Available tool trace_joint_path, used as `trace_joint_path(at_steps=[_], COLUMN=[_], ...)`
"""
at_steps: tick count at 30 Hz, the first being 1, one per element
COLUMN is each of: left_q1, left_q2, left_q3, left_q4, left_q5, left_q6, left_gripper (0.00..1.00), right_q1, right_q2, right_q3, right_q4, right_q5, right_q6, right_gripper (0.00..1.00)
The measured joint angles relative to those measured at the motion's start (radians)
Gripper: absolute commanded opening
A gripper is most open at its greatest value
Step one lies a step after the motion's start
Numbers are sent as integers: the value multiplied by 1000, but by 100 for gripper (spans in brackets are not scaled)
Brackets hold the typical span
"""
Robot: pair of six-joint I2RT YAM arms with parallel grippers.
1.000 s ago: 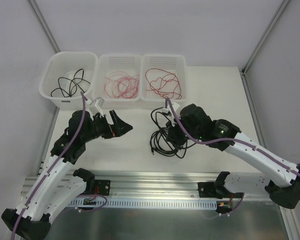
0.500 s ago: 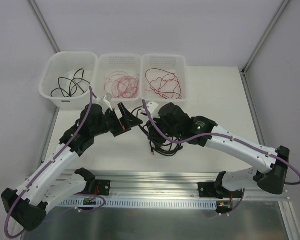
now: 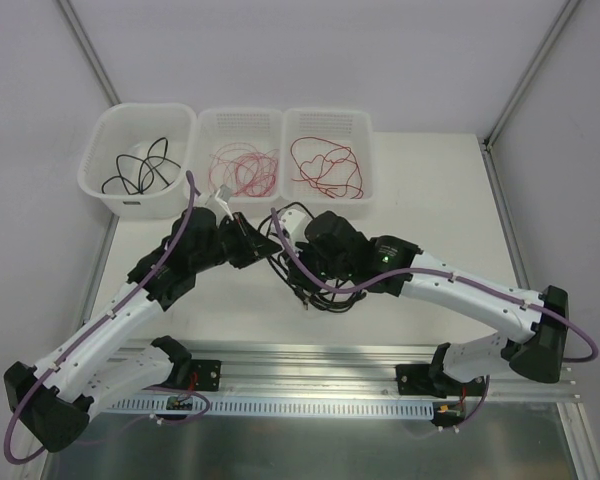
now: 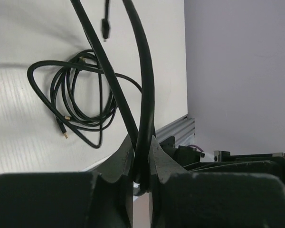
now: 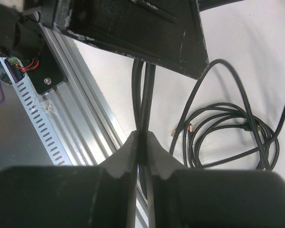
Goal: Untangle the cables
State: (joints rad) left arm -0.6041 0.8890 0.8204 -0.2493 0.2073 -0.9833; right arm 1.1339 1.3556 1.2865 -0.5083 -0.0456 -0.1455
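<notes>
Both hands meet high over the middle of the table (image 3: 430, 200). Your left hand (image 4: 141, 145) is pressed together on a black loop (image 4: 145, 90), whose two strands rise side by side out of the grip. Your right hand (image 5: 142, 140) likewise pinches black strands that run straight up to the left hand, so the two grips appear to sit very close together on the same loop. The remaining black cable lies as a loose coil (image 4: 85, 124) on the table below, with its plug ends showing. At the back, the left basket (image 3: 145, 106) holds a sorted black cable (image 3: 140, 170), the middle basket (image 3: 240, 113) holds pinkish-red wire (image 3: 245, 172), and the right basket (image 3: 330, 113) holds red wire (image 3: 325, 165). To do this step well, draw your hands apart slowly and level while watching the coil. If it drags along as one lump, the strand is probably snagged, so ease off and take a new grip nearer the crossing. Feed slack from one side only. Guide each plug end through by itself, since plugs are the likeliest parts to catch.
</notes>
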Motion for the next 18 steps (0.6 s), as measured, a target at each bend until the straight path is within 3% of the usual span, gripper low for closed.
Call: trace_joint_path(at_steps=[5, 9, 11, 15, 18], left_q1=[-6, -6, -6, -6, -6], left_q2=[0, 0, 1, 1, 1], left_q3=[9, 10, 12, 43, 90], left_q4=[6, 3, -3, -25, -27], left_q5=[-6, -6, -6, -2, 3], left_q6=[23, 68, 113, 221, 300], left_gripper=[0, 0, 0, 0, 0], right_q1=[6, 7, 10, 10, 10], right_q2=[3, 3, -5, -68, -139], right_q3=[0, 0, -2, -31, -51], right_q4=[4, 8, 12, 13, 0], right_q5=[8, -2, -8, -14, -11], right_q6=[-2, -6, -3, -2, -8], right_gripper=[6, 44, 53, 83, 93])
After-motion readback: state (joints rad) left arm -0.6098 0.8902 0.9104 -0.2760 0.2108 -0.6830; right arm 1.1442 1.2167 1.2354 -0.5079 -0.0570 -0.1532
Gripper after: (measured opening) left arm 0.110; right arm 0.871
